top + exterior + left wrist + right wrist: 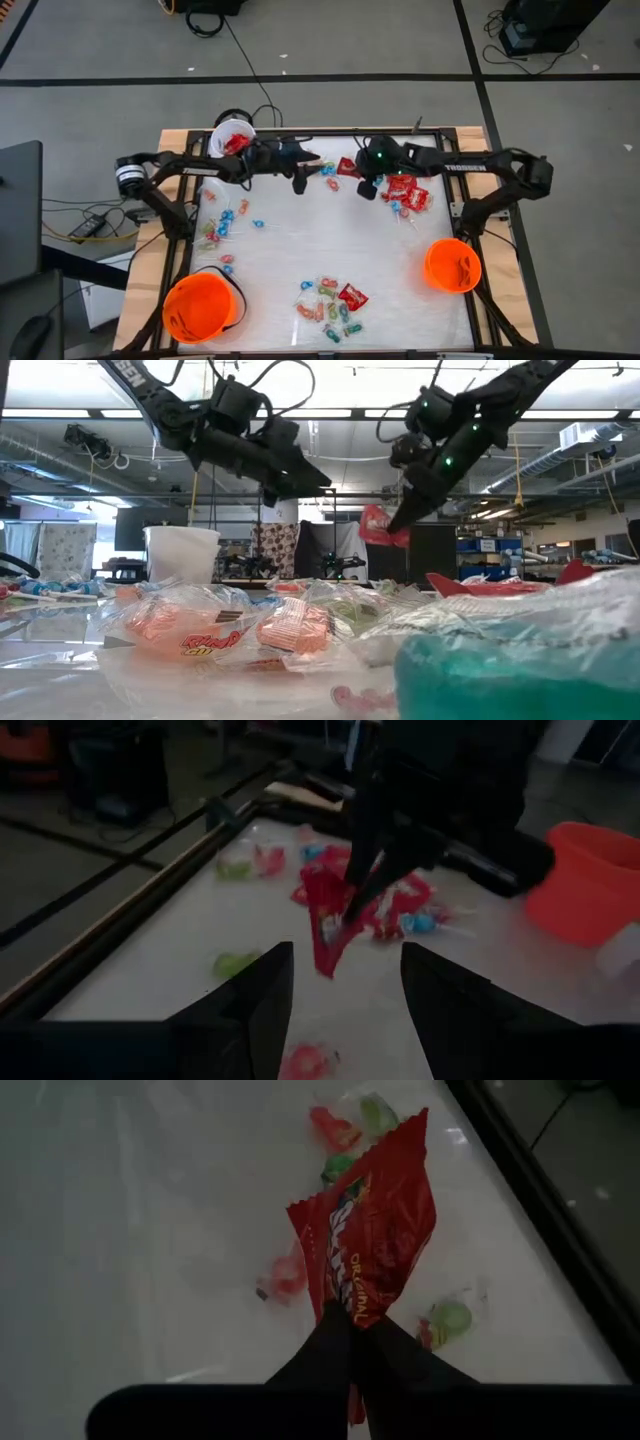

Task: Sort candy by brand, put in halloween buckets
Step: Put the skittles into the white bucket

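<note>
Candy sorting: my left end effector (300, 180) hangs part-open, empty, beside the white round pail (233, 135). My right end effector (350, 1315) pinches a red rectangular foil packet (375, 1230), lifted off the desk (300, 250); carry it level, gripping firmly.

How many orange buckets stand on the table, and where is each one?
2. One orange bucket stands at the near-left corner; the other orange bucket stands near the right edge. None seems hidden.
</note>
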